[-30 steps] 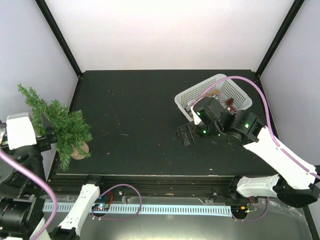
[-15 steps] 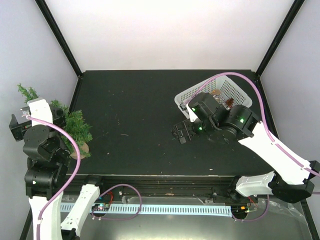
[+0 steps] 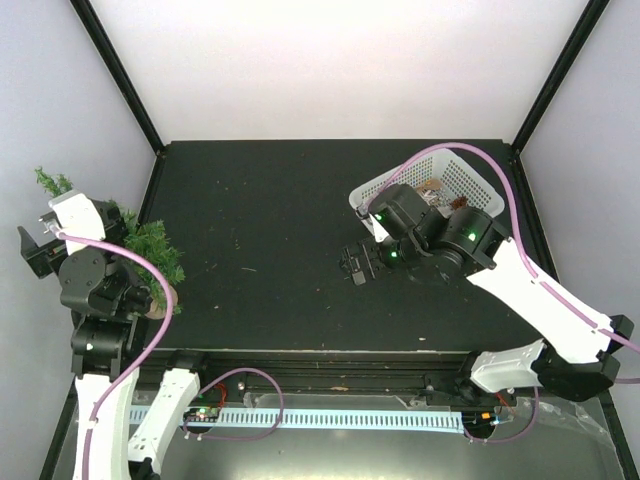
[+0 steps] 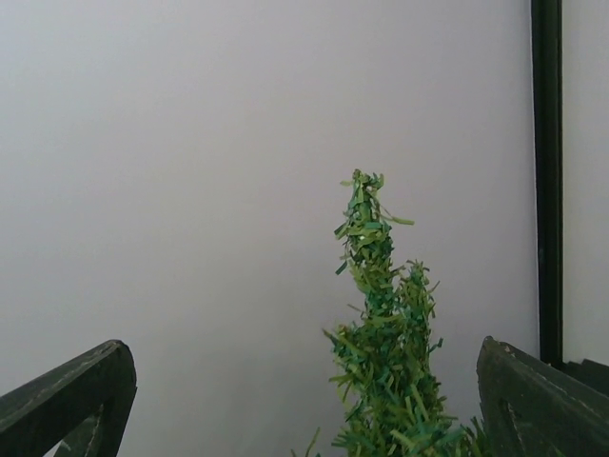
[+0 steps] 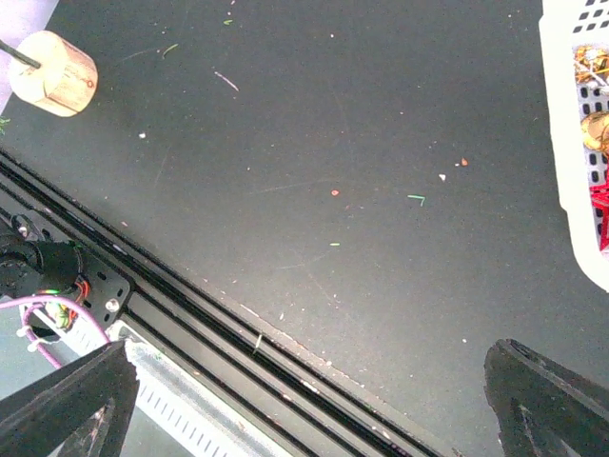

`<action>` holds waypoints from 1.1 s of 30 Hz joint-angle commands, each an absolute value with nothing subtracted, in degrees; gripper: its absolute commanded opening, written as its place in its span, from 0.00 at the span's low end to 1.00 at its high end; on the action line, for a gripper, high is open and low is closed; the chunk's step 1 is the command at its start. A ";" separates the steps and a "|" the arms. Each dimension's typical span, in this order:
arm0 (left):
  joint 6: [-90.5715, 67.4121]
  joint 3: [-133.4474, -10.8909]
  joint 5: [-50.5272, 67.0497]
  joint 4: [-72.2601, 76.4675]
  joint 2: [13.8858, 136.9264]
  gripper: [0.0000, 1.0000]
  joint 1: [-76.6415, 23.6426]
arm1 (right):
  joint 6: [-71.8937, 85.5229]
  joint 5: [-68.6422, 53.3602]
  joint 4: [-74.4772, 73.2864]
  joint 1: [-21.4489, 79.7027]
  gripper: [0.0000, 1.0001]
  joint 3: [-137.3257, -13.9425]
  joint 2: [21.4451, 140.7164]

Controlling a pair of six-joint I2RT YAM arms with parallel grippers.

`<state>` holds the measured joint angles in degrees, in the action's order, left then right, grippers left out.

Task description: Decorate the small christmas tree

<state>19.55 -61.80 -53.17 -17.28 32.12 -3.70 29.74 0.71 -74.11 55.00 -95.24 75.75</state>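
The small christmas tree (image 3: 150, 252) stands at the table's left edge, leaning out past it, with its wooden disc base (image 3: 166, 298) half hidden by my left arm. My left gripper (image 3: 32, 248) hangs beside the tree's upper part, off the table. It is open, and the tree tip (image 4: 373, 286) rises between its fingers (image 4: 71, 395) without touching them. My right gripper (image 3: 355, 264) hovers open over the middle of the table, left of the white basket (image 3: 385, 188), with nothing in it. The right wrist view shows the base (image 5: 57, 59) far off.
The white basket's wall (image 5: 569, 143) holds gold ornaments (image 5: 595, 69) and something red (image 5: 599, 205). A black frame post (image 4: 546, 171) stands right of the tree tip. The table's front rail (image 5: 190, 314) crosses the lower left of the right wrist view.
My left arm has moved sideways and slightly down beside the tree, and its wrist now sits by the upper branches. My right gripper has drifted left, away from the basket. Both stay open.
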 commanded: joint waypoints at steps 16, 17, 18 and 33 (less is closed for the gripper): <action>15.10 -60.26 -52.21 -2.31 43.88 0.88 3.46 | 30.07 -1.27 -74.10 57.21 1.00 -100.92 82.33; 14.70 -60.24 -51.90 -2.26 44.28 0.85 3.97 | 30.14 -1.19 -74.09 57.22 1.00 -100.45 82.08; 14.37 -60.17 -51.22 -2.22 44.64 0.80 4.55 | 30.31 -1.13 -74.04 57.21 1.00 -100.05 81.82; 3.86 -71.93 -35.29 -21.36 49.87 0.02 10.61 | 32.78 0.26 -72.12 57.22 1.00 -92.21 77.28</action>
